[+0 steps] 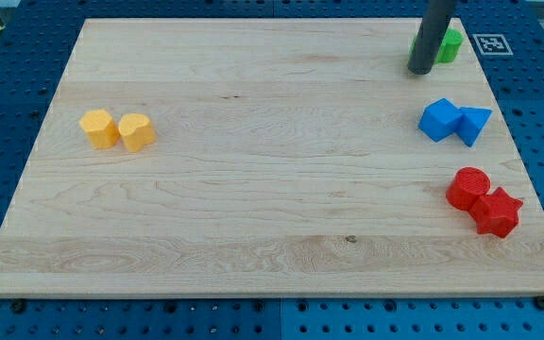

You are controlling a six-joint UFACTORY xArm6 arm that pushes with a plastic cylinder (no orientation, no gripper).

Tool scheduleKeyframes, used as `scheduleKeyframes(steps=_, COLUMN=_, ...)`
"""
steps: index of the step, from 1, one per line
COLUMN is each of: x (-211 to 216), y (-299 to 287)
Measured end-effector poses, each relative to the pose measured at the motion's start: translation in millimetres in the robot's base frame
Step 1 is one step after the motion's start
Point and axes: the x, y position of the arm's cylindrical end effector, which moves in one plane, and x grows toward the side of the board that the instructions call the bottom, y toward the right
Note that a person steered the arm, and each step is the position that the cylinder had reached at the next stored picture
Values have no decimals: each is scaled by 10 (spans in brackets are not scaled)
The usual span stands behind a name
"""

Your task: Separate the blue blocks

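Two blue blocks touch each other at the view's right: a blue cube (439, 119) and, on its right, a blue triangular block (474, 124). My tip (420, 70) rests on the board above and slightly left of the blue cube, a clear gap away from it. The dark rod rises from there out of the view's top.
A green block (451, 44) sits just right of the rod, partly hidden by it. A red cylinder (467, 187) and a red star block (497, 212) touch at the lower right. A yellow hexagonal block (98, 127) and a yellow heart-like block (136, 131) sit at the left. The wooden board (253, 189) lies on a blue pegboard.
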Motion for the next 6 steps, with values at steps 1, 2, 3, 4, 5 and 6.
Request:
scheduleKeyframes(steps=1, x=0, y=0)
scheduleKeyframes(steps=2, x=96, y=0)
scheduleKeyframes(steps=3, x=308, y=60)
scheduleKeyframes(steps=4, x=337, y=383)
scheduleKeyframes(steps=5, x=418, y=932)
scheduleKeyframes(steps=6, x=733, y=1224)
